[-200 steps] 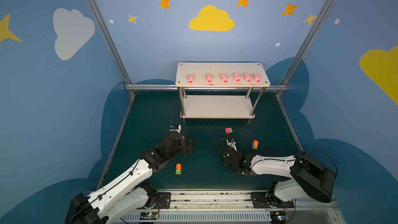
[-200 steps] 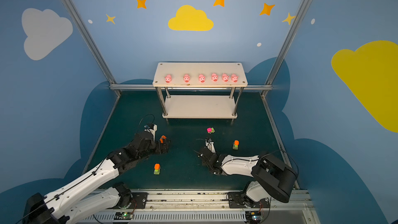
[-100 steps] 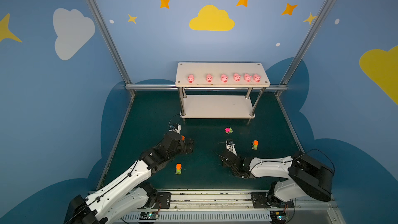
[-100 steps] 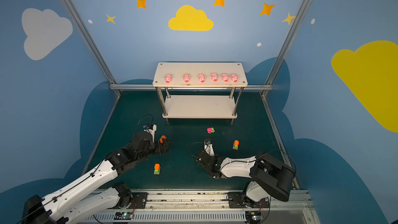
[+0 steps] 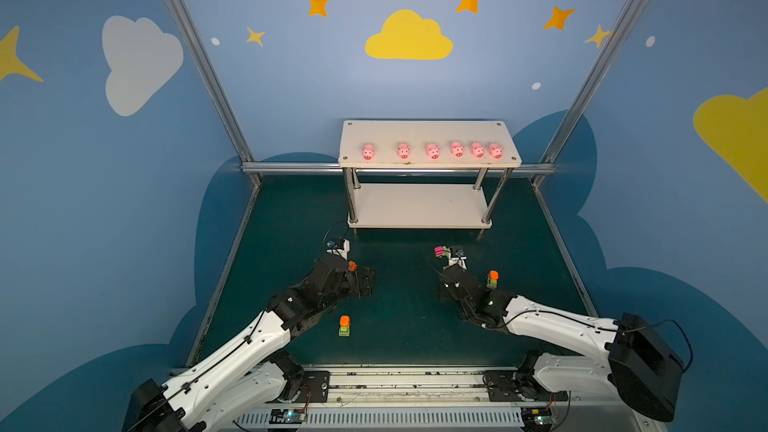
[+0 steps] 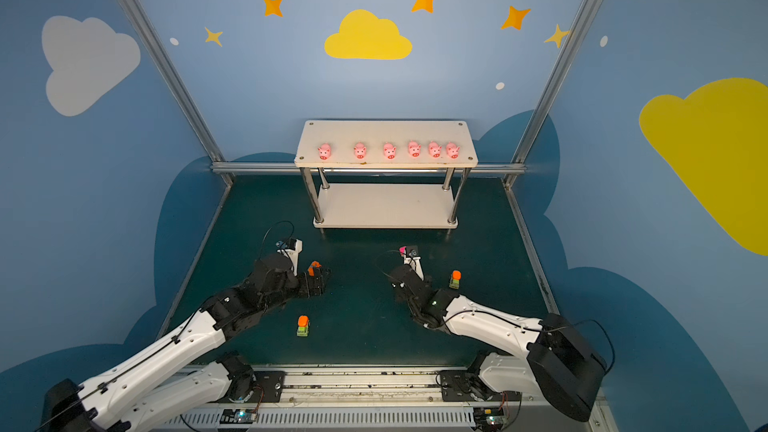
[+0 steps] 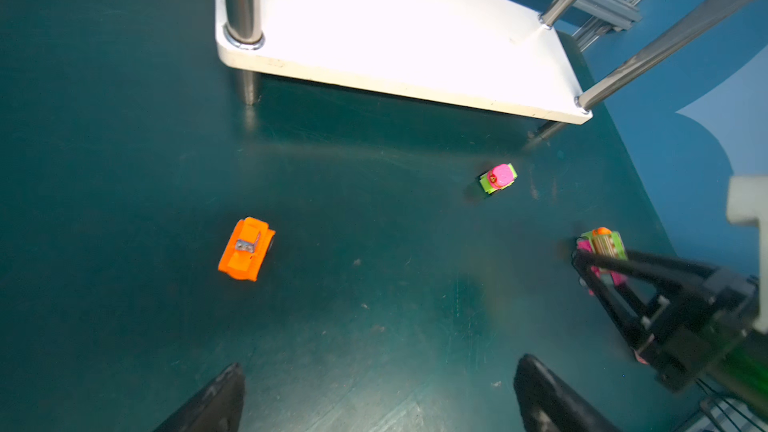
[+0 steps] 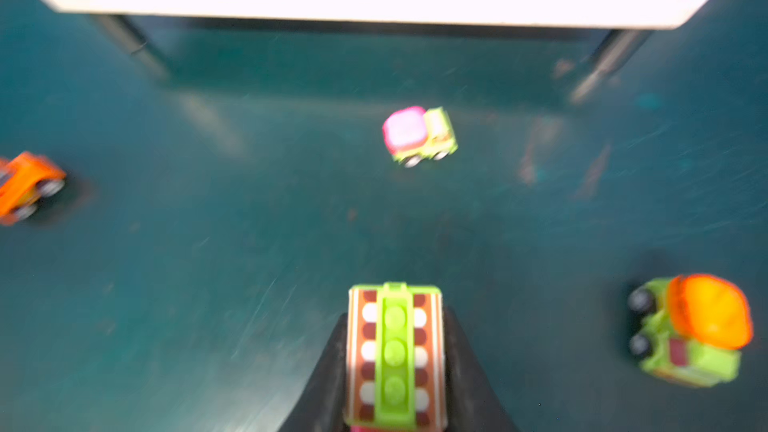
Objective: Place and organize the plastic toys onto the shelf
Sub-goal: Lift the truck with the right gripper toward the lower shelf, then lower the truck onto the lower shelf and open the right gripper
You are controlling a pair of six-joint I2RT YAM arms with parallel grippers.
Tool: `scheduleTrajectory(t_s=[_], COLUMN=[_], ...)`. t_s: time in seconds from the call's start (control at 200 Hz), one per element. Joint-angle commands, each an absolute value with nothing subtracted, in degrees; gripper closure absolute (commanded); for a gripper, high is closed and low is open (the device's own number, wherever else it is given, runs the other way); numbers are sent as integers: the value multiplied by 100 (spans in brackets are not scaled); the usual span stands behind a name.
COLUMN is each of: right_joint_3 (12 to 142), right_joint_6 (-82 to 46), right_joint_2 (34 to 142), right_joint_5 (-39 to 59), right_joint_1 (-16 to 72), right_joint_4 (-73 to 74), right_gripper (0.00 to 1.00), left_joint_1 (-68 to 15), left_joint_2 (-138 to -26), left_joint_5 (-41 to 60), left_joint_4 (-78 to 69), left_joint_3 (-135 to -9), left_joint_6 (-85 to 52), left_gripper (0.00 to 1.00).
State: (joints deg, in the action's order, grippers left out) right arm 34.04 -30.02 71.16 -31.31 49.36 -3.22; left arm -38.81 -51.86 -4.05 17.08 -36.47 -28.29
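Note:
My right gripper (image 8: 395,367) is shut on a small lime-green toy vehicle (image 8: 395,351) with an orange-and-white patterned top; the left wrist view shows that toy (image 7: 602,245) just off the floor. In a top view the right gripper (image 5: 445,284) hides it. My left gripper (image 7: 378,388) is open over bare floor, beside an orange car (image 7: 247,249). A magenta-and-green truck (image 8: 417,135) stands ahead of the right gripper, an orange-and-green mixer (image 5: 493,278) beside it. Another orange-and-green vehicle (image 5: 344,325) sits nearer the front. Several pink pigs (image 5: 432,150) line the shelf's (image 5: 428,130) top board.
The shelf's lower board (image 5: 415,205) is bare, with metal posts (image 5: 352,197) at its corners. Blue walls and aluminium frame rails (image 5: 291,167) close in the dark green floor (image 5: 407,317). The arms' base rail (image 5: 395,384) runs along the front edge.
The right gripper has closed on the lime-green toy vehicle and shifted a little toward the shelf with it. The left arm has hardly moved.

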Motion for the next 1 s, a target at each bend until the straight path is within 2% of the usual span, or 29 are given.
scheduleTrajectory(t_s=[0.0, 0.516, 0.996], right_joint_3=[3801, 5593, 6683], right_joint_6=[-2565, -1497, -1160], right_joint_2=[7356, 9846, 10759], right_joint_5=[-2905, -1600, -815], right_joint_1=[4557, 2661, 1852], right_joint_4=[-28, 1226, 1031], right_gripper=[75, 78, 77], left_joint_1=[-3902, -3902, -3900], left_joint_2=[-5296, -5186, -5323], left_joint_5=[-281, -473, -580], left_joint_4=[1409, 1318, 1508], left_joint_3=[-3534, -3410, -3672], left_joint_6=[-2673, -2494, -2462], left_gripper=[0, 0, 0])
